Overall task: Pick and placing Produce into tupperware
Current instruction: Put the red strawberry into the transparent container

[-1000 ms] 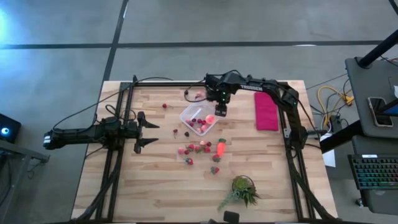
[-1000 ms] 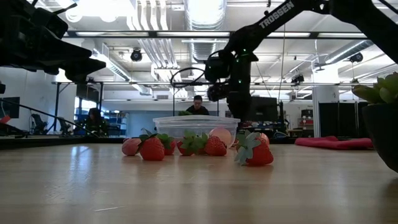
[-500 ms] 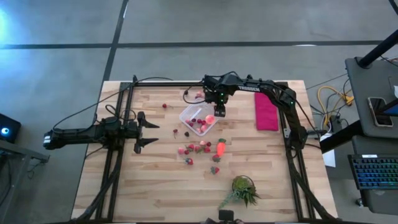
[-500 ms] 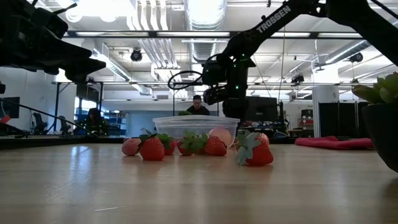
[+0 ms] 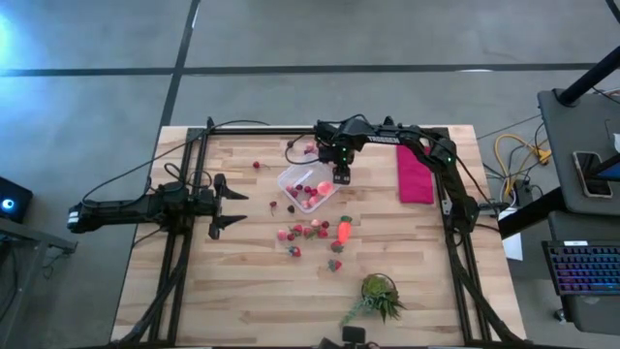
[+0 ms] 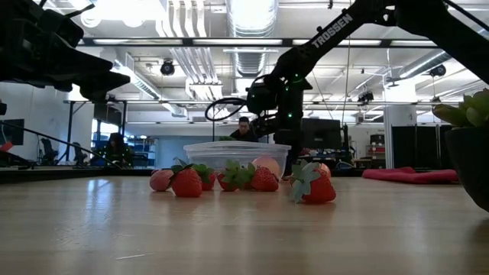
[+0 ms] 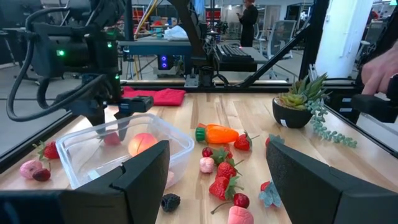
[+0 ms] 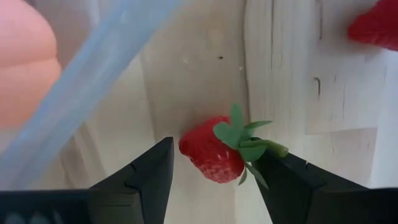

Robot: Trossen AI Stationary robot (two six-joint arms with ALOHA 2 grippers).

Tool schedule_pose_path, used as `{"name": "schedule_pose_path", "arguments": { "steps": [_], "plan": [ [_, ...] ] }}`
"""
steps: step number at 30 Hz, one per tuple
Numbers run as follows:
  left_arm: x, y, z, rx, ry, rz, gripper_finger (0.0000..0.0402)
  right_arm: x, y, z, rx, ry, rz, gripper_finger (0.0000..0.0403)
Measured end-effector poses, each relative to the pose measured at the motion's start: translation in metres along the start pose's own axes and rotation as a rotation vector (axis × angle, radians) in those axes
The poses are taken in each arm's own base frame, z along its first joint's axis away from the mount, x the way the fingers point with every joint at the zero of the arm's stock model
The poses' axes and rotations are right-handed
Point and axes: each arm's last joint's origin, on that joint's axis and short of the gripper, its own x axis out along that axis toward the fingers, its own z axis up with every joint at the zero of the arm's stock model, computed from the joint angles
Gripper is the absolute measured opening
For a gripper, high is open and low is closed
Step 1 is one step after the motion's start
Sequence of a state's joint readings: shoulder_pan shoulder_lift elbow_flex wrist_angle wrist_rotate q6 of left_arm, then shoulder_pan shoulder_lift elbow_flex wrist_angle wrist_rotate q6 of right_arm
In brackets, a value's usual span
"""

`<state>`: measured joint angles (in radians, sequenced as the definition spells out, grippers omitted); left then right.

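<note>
The clear tupperware sits mid-table with a peach-coloured piece and red berries inside. My right gripper points down at the table just off its right wall, open. Its fingers stand on either side of a red strawberry with green leaves that lies on the wood, and a thin gap shows at one finger. More berries and the orange carrot lie nearer the near edge. My left gripper waits open at the table's left.
A magenta cloth lies right of the right gripper. The green potted plant stands near the near edge, and a person's hand shows beyond it. Stray berries lie toward the far left. The tupperware's wall runs close beside the strawberry.
My right arm has moved a little lower beside the tupperware's right side. Its fingers stay low beside the container. The tupperware has shifted slightly left, and the loose produce has kept its place.
</note>
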<state>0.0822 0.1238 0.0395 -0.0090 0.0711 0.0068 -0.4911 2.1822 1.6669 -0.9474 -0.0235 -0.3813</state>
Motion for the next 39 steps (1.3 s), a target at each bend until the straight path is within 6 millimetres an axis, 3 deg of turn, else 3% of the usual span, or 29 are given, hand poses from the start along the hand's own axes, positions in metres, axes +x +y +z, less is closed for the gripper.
{"name": "schedule_pose_path", "arguments": {
  "steps": [11,16,25,33,39],
  "plan": [
    [0.000,0.000,0.000,0.000,0.000,0.000,0.0255,-0.002,0.000,0.001,0.064,-0.008,-0.004,0.0133],
    [0.000,0.000,0.000,0.000,0.001,-0.001,0.0255,-0.009,-0.002,0.005,0.096,-0.032,-0.004,0.0122],
    [0.000,0.000,0.000,0.000,0.000,0.000,0.0255,-0.035,-0.011,0.007,0.183,-0.088,-0.029,0.0119],
    [0.000,0.000,0.000,0.000,0.001,0.000,0.0255,-0.079,-0.017,0.001,0.227,-0.145,-0.054,0.0118],
    [0.000,0.000,0.000,0.000,0.000,0.000,0.0255,-0.108,0.014,0.011,0.177,-0.206,0.084,0.0118]
  ]
}}
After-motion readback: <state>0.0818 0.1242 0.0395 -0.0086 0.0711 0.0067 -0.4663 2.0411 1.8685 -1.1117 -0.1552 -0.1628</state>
